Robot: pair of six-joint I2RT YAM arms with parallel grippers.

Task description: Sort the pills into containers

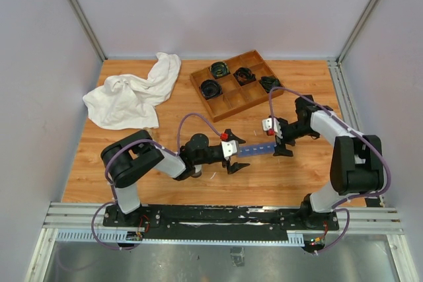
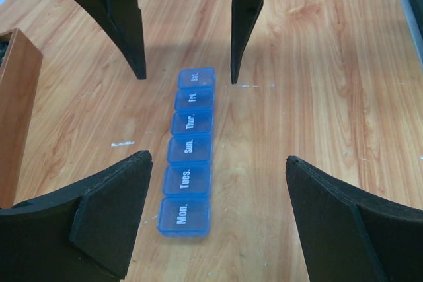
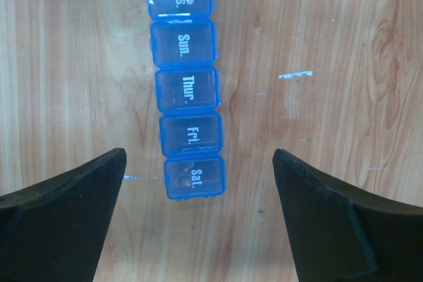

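Note:
The blue pill organizer (image 1: 256, 150) lies flat on the table between my two grippers, all lids shut. In the left wrist view the strip (image 2: 188, 150) reads Mon., Tues., Sun., Thur., Fri., Sat. My left gripper (image 1: 242, 152) is open and empty, straddling the Mon. end (image 2: 217, 163). My right gripper (image 1: 277, 139) is open and empty, straddling the Sat. end (image 3: 199, 156) of the strip (image 3: 187, 90). Two faint rounded shapes (image 3: 177, 176) show through the Sat. lid; I cannot tell if they are pills. No loose pills are in view.
A brown wooden divided tray (image 1: 232, 102) holding black coiled cables (image 1: 219, 69) stands at the back; its side shows in the left wrist view (image 2: 16, 110). A crumpled white cloth (image 1: 132, 94) lies at the back left.

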